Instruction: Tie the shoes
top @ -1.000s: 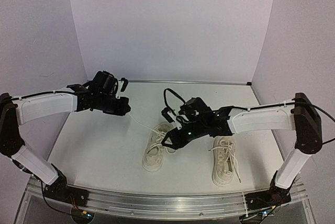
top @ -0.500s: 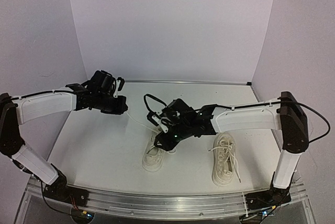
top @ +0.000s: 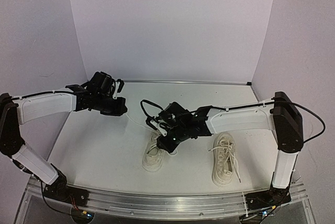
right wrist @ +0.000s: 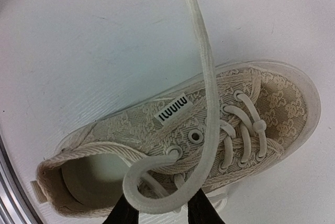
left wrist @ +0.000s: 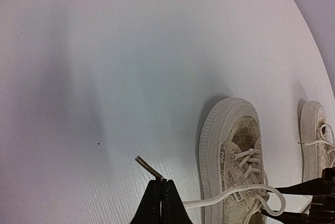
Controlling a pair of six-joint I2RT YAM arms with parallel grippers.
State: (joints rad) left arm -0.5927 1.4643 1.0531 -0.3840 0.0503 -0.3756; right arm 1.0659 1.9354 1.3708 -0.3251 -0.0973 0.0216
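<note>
Pale lilac walls (top: 172,25) close in a white table (top: 99,145) on three sides. At the far left the left arm (top: 44,106) reaches in over the table, and its left gripper (top: 121,109) hangs above bare table with its jaws pressed together on a white lace (left wrist: 220,197). The lace's stiff tip (left wrist: 148,166) pokes out just beyond the fingertips, and the rest runs off to the right toward the first shoe (top: 152,157). This shoe lies flat on its sole near the middle of the table, toward the front edge. It is cream with a woven pattern and a thick pale sole, and it carries a small white label (right wrist: 172,110) with dark lettering beside the eyelets. The lace curls into a loop (right wrist: 137,179) over the shoe's opening. The right gripper (top: 168,143) hangs directly over this shoe. Its two dark fingers (right wrist: 123,214) stand apart, one on either side of the loop's lower curve, and the wrist view does not show whether they touch the loop. Further right, apart from the first with bare table between them, the second shoe (top: 225,162) rests on its sole with its laces lying loose across its top. Nothing touches it. The right arm (top: 246,120) stretches in from the far right, passing above the far end of the second shoe.
</note>
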